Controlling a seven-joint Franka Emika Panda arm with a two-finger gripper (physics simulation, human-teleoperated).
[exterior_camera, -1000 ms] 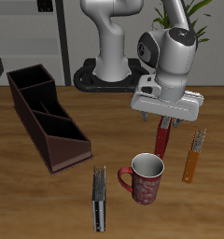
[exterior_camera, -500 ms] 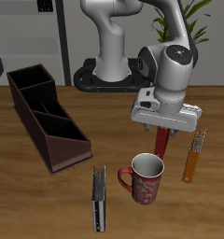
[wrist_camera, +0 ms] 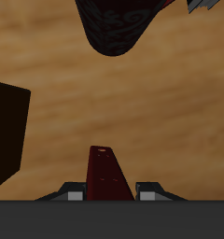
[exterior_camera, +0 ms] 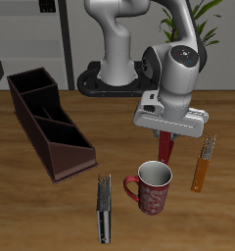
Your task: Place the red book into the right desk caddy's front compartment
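The red book (exterior_camera: 167,149) stands upright on the table behind the mug, its upper end between my fingers. My gripper (exterior_camera: 168,131) is shut on it from above. In the wrist view the red book (wrist_camera: 106,175) sits between the two fingertips (wrist_camera: 73,194), with the wooden table below. The right desk caddy (exterior_camera: 72,157), a long dark brown box with dividers, lies apart from the gripper, across the table near the side edge. The orange book also shows in the wrist view (wrist_camera: 7,131).
A red patterned mug (exterior_camera: 151,186) stands just in front of the red book. It also shows in the wrist view (wrist_camera: 119,23). An orange book (exterior_camera: 203,167) lies beside the mug, and a dark grey book (exterior_camera: 104,208) lies near the front edge. The robot base (exterior_camera: 115,76) is at the back.
My gripper has come down over the red book and closed on its upper end. It has since shifted slightly up and towards the caddy.
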